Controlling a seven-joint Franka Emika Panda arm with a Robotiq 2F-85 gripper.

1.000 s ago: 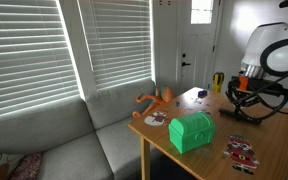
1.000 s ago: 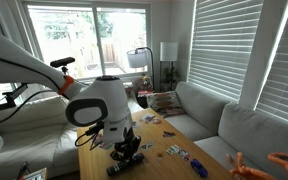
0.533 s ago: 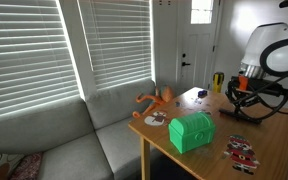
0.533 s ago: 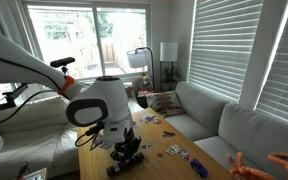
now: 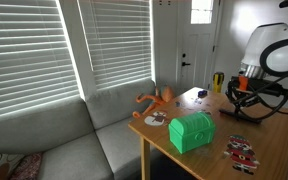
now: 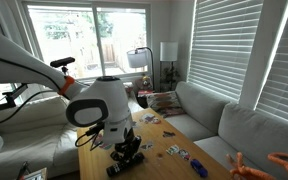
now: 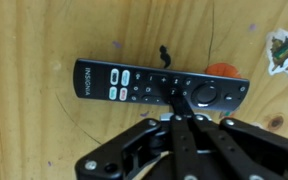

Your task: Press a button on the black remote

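In an exterior view the Franka arm reaches down over the far end of the wooden table (image 5: 274, 135), with the gripper (image 5: 241, 100) low above the top. The green chest-shaped box (image 5: 192, 131) stands near the front edge. A flat red-and-white patterned item (image 5: 242, 151) lies beside the box, and an orange toy (image 5: 154, 100) sits towards the window. The black remote shows here as a dark bar lying flat on the table under the gripper.

In an exterior view from the opposite side, the gripper (image 6: 130, 153) points straight down at the table (image 6: 160, 140). A dark bar that looks like the black remote (image 6: 114, 169) lies flat beneath it and sticks out towards the near edge. Whether the tips touch it is not clear from this angle.

The wrist view settles most of it. The black remote (image 7: 114, 78) lies flat and crosswise on the wood (image 7: 34, 130), logo end to one side. The gripper (image 7: 181, 103) comes in from the bottom edge with its two fingers drawn together into a single narrow point, holding nothing. That point sits over the button rows just beside the round ring pad (image 7: 204, 93). An orange-red patch (image 7: 224, 70) shows just past the remote's far edge, and a sticker (image 7: 283, 50) lies off near the corner.

The approach and aiming look finished. Whether a button is actually pushed in cannot be told, so what is left is the press itself, or its confirmation, and then lifting clear.
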